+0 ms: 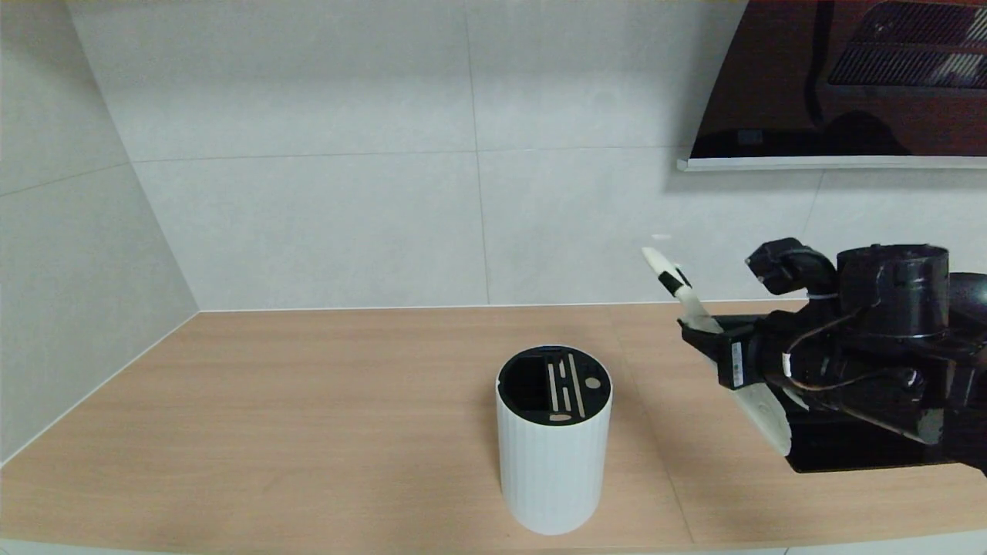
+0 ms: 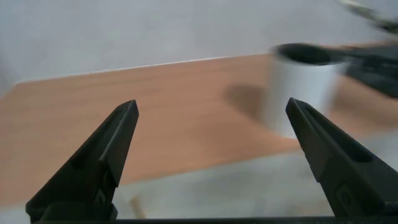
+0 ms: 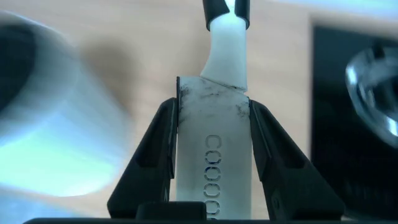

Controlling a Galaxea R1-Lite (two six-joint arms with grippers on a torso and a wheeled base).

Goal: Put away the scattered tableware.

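A white cylindrical utensil holder [image 1: 554, 462] with a black slotted top stands on the wooden counter [image 1: 324, 416] near its front edge. To its right and raised above the counter, my right gripper [image 1: 713, 333] is shut on a white knife [image 1: 763, 412]. The knife's white and black handle [image 1: 665, 274] points up and back toward the wall. In the right wrist view the fingers [image 3: 163, 143] clamp the long edges of the knife [image 3: 214, 143], with the holder [image 3: 50, 124] blurred off to one side. My left gripper [image 2: 211, 112] is open and holds nothing, with the holder [image 2: 298, 87] beyond it.
A black cooktop [image 1: 848, 451] lies on the counter under the right arm. A dark range hood [image 1: 833, 85] hangs on the tiled wall at the upper right. Bare counter stretches left of the holder to the side wall.
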